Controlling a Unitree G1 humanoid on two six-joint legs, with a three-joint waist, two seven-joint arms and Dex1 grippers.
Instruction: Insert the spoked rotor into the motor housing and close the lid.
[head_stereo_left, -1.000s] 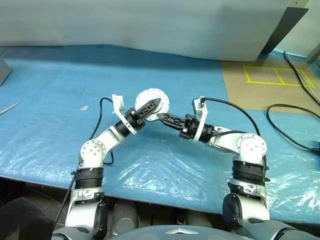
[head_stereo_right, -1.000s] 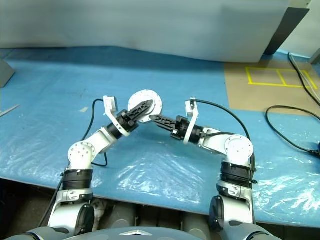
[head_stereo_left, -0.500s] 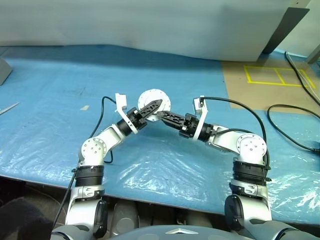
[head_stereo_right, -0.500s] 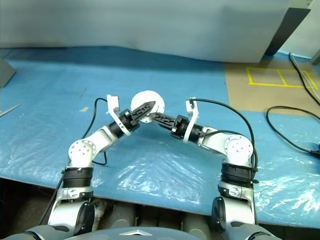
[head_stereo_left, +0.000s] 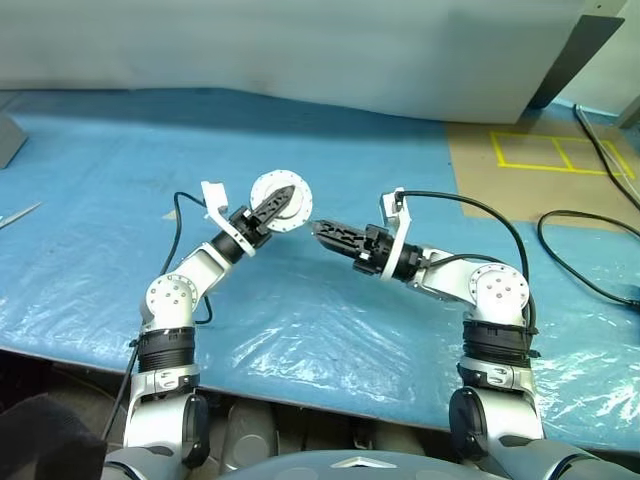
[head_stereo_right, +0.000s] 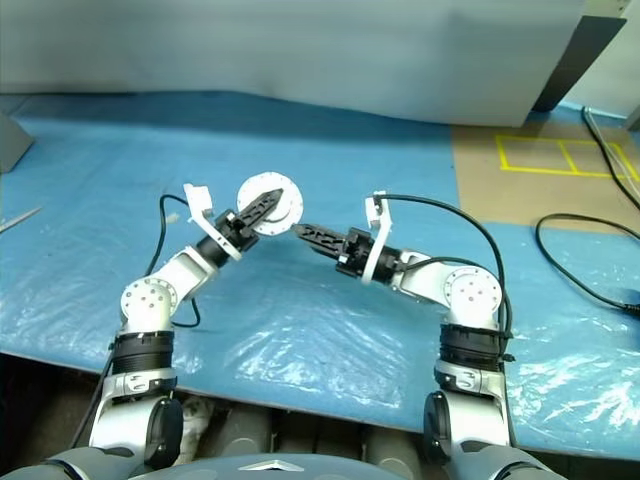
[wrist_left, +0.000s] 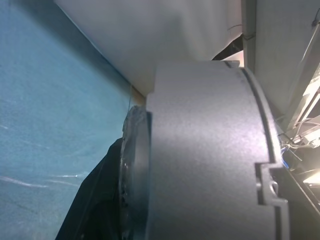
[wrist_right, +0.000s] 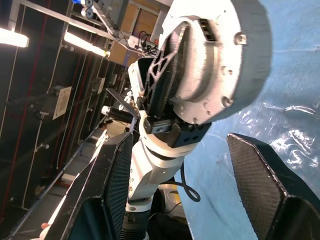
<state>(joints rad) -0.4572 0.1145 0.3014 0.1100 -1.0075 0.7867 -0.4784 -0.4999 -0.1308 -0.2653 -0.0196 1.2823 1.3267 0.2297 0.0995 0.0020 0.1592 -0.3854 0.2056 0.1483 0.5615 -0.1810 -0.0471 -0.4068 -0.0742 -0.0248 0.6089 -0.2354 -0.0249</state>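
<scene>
The left tool (head_stereo_left: 277, 203) is closed on a round motor assembly (head_stereo_left: 282, 202), holding it in the air above the surface (head_stereo_left: 120, 200) with one black finger (head_stereo_left: 272, 204) lying across the disc's whitish face. In the head views that disc sits at about 11 o'clock from the picture's middle, its face turned toward the camera, with small dots around its rim. In the right wrist view the same piece (wrist_right: 220, 65) appears as a thick grey round body with screws along its edge and a raised centre hub, clamped between the left tool's black latticed fingers (wrist_right: 167, 75). In the left wrist view a smooth grey cylindrical wall (wrist_left: 210, 160) stands close to the lens with a step cut into its edge, and a darker, thinner disc edge (wrist_left: 131, 170) lies against one side of it. Whether this is the motor housing with the lid on it or only one of the two cannot be told from these views; no copper windings show, and the spoked rotor cannot be made out.

The right tool (head_stereo_left: 322, 231) points toward 10 o'clock at the held piece, just beside it but apart from it. Its two fingers (wrist_right: 112, 175) stand well spread in the right wrist view with nothing between them.

The surface is covered with blue plastic sheeting. A black cable (head_stereo_left: 590, 250) lies at 3 o'clock, and yellow tape lines (head_stereo_left: 555, 150) mark a brown patch at 2 o'clock.
</scene>
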